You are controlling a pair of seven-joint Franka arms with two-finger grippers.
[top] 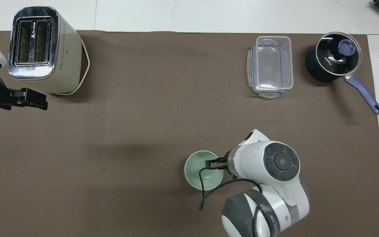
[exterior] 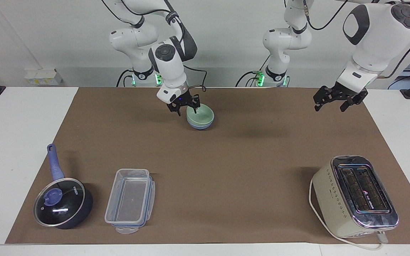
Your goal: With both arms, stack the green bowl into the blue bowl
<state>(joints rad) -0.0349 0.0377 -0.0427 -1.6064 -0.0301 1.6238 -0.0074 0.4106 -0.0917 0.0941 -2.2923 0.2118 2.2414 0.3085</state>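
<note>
The green bowl [exterior: 200, 114] is sitting down inside the blue bowl [exterior: 200, 125], and only a thin sliver of blue shows under it from the facing camera. From overhead you basically just see the green one [top: 198, 170], with the right arm's wrist covering the edge of it.

The right hand [exterior: 184, 105] is right at the rim of the green bowl on the side toward the right arm's end of the surface. Its fingers are spread apart, one on the outside of the rim and one just over the inside, and it doesn't look like it's gripping anything, so the bowl is resting on its own in the stack.

The left hand [exterior: 336, 101] is up in the air over the brown mat near the left arm's end, well apart from the bowls. Its fingers are wide open with nothing in them, and that arm is just waiting.

Farther out from the right hand there's a clear plastic container [exterior: 130, 201] and a dark lidded saucepan [exterior: 62, 202] beside it. The toaster [exterior: 355, 196] sits farther out from the left hand.
</note>
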